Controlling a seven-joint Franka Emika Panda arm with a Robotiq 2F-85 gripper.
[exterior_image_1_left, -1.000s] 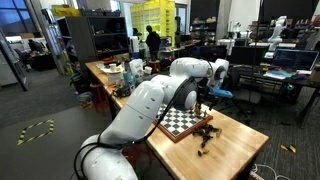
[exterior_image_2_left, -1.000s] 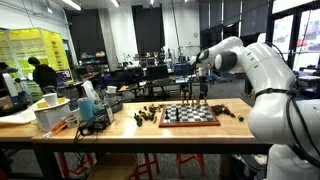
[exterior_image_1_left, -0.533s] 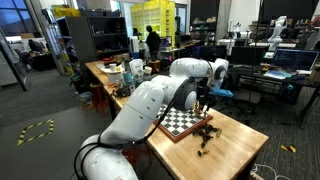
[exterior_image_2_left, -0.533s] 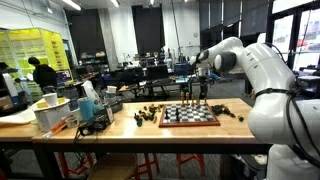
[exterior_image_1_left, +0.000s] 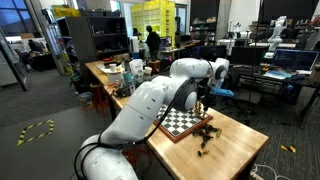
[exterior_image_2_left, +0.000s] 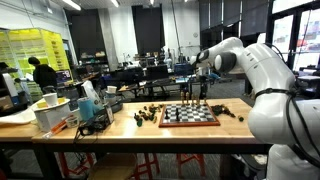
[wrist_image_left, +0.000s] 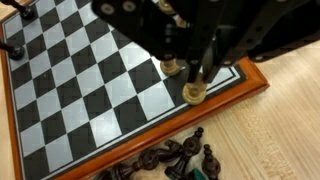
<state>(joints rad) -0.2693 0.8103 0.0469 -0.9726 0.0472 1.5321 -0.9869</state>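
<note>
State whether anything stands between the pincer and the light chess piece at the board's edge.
Nothing visible: the pincer is shut on the light piece; a second light piece stands beside it, not between.

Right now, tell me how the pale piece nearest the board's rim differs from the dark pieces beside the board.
The pale piece is cream; the dark pieces are near black. The pale piece stands upright on the chessboard; the dark pieces lie tumbled on the wooden table, off it. Both are chessmen.

No writing, label, brand or number could be read anywhere; the yellow panels (exterior_image_1_left: 152, 14) in the background were too blurred.
</note>
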